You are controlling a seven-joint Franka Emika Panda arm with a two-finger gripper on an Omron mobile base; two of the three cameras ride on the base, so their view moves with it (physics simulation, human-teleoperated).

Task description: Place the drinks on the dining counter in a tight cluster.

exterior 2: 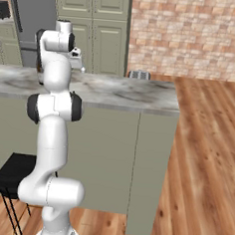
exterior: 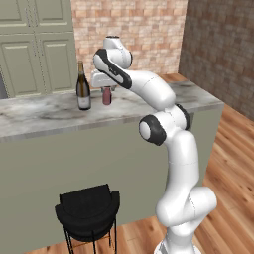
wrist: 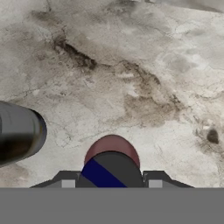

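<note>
On the dining counter (exterior: 44, 116) a short maroon bottle (exterior: 106, 97) with a dark cap stands upright, close to the right of a tall dark wine bottle (exterior: 83, 92) with a pale label. My gripper (exterior: 105, 85) reaches down from above onto the maroon bottle. In the hand view its fingertips (wrist: 68, 181) press against both sides of the dark cap, so the gripper (wrist: 111, 183) is shut on the maroon bottle (wrist: 111, 151). There the wine bottle (wrist: 17, 133) lies at the left edge, with the veined marble counter (wrist: 131, 65) beneath. The hand (exterior 2: 76, 60) hangs over the counter (exterior 2: 121, 92).
A black stool (exterior: 88, 211) stands on the floor in front of the counter's sage-green wall. A small grey appliance (exterior 2: 139, 75) sits behind the counter's far edge. Tall cabinets and a brick wall are behind. Bare marble stretches to the right of the bottles.
</note>
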